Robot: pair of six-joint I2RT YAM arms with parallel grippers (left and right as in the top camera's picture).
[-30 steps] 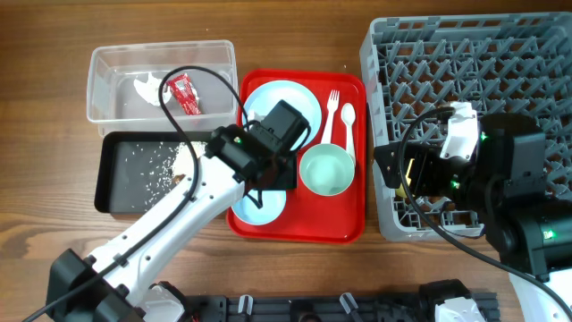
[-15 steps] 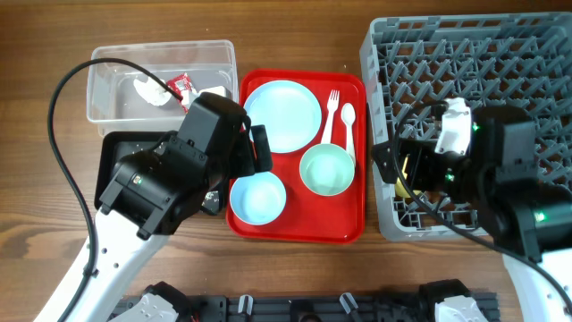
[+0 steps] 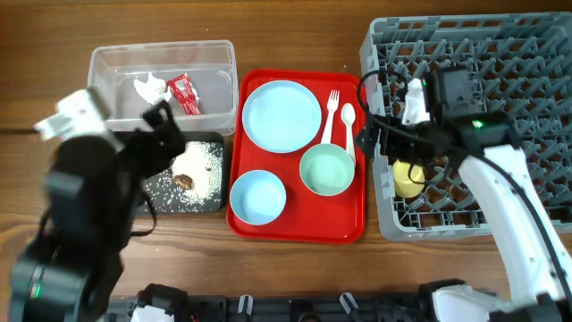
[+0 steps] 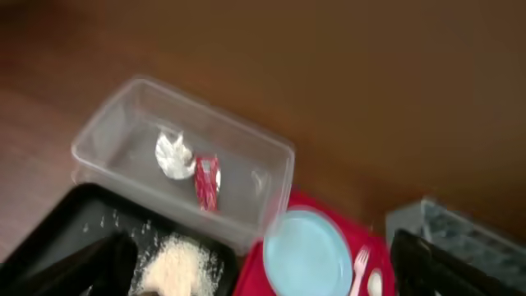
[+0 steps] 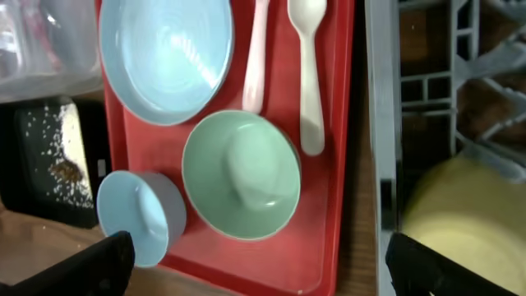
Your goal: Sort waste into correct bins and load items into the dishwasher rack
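Now the red tray (image 3: 299,222) holds the plate (image 3: 282,114) at its far left, the blue bowl (image 3: 257,197) at its near left and the mint bowl (image 3: 327,170) at its near right. The fork (image 3: 332,114) and spoon (image 3: 348,121) lie side by side along its right rim. Only its near strip is bare.

Left of the tray, the tub (image 3: 161,52) holds the tissue (image 3: 152,89) and the sachet (image 3: 183,94). The black tray (image 3: 170,199), almost touching the red rim, holds rice (image 3: 204,161) and the brown lump (image 3: 184,181).

Right of the tray, just beside its edge, stands the rack (image 3: 474,54), with the yellow cup (image 3: 407,179) in its near-left corner. The right gripper (image 3: 380,143) hangs over this narrow gap, fingers spread wide and empty. The left gripper (image 4: 263,275), blurred, is left of the tray, also spread and holding nothing.
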